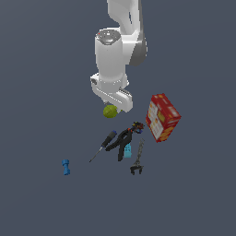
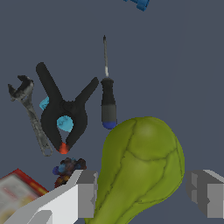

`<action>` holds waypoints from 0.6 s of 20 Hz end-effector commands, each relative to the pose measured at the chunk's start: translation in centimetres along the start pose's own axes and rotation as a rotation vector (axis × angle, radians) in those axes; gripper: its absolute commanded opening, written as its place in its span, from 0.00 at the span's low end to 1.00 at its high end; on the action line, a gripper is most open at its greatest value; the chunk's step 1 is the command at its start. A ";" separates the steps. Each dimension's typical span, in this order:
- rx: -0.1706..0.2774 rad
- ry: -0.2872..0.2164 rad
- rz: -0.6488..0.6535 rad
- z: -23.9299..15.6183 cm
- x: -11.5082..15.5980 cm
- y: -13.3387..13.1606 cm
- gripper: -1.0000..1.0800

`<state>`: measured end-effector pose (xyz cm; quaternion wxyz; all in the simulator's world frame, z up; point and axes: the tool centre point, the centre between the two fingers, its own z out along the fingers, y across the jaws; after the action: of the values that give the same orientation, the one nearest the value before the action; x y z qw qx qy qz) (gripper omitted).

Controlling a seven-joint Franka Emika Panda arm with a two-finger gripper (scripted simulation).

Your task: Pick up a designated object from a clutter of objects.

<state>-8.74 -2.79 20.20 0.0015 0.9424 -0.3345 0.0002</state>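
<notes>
the small yellow-green, lumpy, pear-shaped fruit [image 2: 142, 168] is sitting between the jaws of the white and grey gripper [image 2: 144, 192], its wider rounded end pointing away from the wrist and its narrower neck running back toward the palm. in the wrist view the jaws are standing apart on either side of it: one finger [image 2: 85, 192] is looking close to or just touching the fruit's flank, the other is showing a clear gap, so i cannot tell whether any grip is on yet. in the exterior view the fruit [image 1: 110, 111] is showing just under the gripper [image 1: 115, 103].

the fruit is looking light, stiff and smooth-skinned, likely a little slippery on its curves. the best hold is probably across the full belly, where the sides run nearly parallel; on the tapering neck the pads could squeeze it out.

the surface is a plain, flat dark blue-grey floor [image 1: 37, 198]. beyond the jaw tips are lying a black-handled screwdriver [image 2: 107, 94], a black spring clamp [image 2: 63, 113] and a grey wrench [image 2: 30, 113], all apart from the fruit. a red-and-white box [image 2: 17, 190] is sitting beside one jaw, so the space above looks the freest way out.
</notes>
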 end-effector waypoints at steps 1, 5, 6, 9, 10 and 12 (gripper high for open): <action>0.000 0.002 0.000 -2.4 -1.0 -0.3 0.00; 0.000 0.002 0.000 -6.0 -2.5 -0.8 0.00; 0.000 0.002 0.000 -6.9 -2.9 -1.0 0.00; 0.000 0.002 0.000 -9.6 -4.0 -1.4 0.00; 0.000 0.002 0.000 -10.5 -4.4 -1.5 0.00; -0.001 0.002 0.000 -12.3 -5.1 -1.8 0.00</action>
<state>-11.25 1.33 31.04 0.0022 0.9424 -0.3345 0.0007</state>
